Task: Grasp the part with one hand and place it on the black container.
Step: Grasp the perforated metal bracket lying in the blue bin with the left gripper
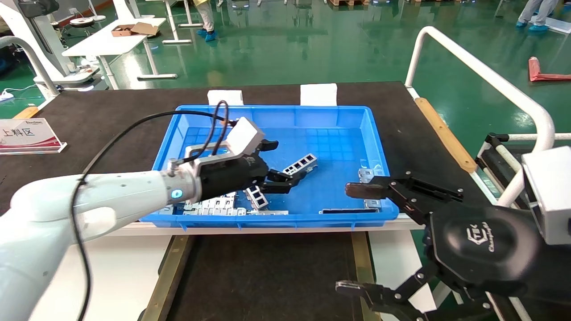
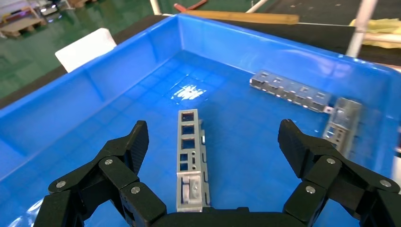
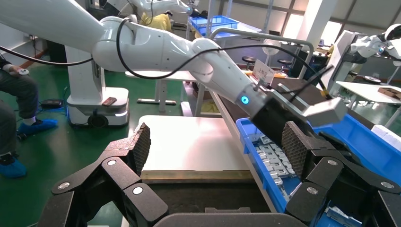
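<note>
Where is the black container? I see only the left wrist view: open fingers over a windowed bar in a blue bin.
Observer: In the head view, the black container sits just on the robot's side of the blue bin.
Operator: What is the right arm doing?
Observer: The right gripper hangs open off the bin's near right corner, holding nothing.
Operator: Are there parts that my view misses?
Observer: Yes. Behind the left gripper, which hovers open over the part, a heap of metal pieces lies against the bin's near wall, under the left arm.
</note>
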You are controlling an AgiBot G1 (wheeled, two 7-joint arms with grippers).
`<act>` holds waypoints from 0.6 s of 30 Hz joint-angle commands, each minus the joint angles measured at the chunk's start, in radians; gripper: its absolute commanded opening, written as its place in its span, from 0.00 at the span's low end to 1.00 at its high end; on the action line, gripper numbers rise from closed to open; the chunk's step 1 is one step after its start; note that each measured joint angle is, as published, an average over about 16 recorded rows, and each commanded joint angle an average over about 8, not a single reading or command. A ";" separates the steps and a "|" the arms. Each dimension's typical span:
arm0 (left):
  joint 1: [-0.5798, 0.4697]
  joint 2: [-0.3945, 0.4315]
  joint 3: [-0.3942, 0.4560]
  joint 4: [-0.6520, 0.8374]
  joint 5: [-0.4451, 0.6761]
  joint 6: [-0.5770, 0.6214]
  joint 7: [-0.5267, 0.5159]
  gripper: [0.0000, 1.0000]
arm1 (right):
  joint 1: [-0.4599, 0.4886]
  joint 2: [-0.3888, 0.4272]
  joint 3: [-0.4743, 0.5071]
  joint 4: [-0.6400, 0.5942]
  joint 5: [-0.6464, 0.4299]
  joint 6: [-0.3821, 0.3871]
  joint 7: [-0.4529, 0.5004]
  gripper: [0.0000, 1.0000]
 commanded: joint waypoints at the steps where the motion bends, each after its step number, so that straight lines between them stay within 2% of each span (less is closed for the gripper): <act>1: -0.014 0.028 0.003 0.051 0.009 -0.024 0.019 1.00 | 0.000 0.000 0.000 0.000 0.000 0.000 0.000 1.00; 10: -0.045 0.091 0.009 0.200 0.005 -0.088 0.090 1.00 | 0.000 0.000 0.000 0.000 0.000 0.000 0.000 1.00; 11: -0.045 0.094 0.011 0.208 0.001 -0.096 0.095 0.99 | 0.000 0.000 0.000 0.000 0.000 0.000 0.000 0.93; 12: -0.045 0.097 0.013 0.215 -0.002 -0.103 0.098 0.92 | 0.000 0.000 0.000 0.000 0.000 0.000 0.000 0.81; 18: -0.038 0.104 0.038 0.232 -0.028 -0.137 0.109 0.17 | 0.000 0.000 0.000 0.000 0.000 0.000 0.000 0.06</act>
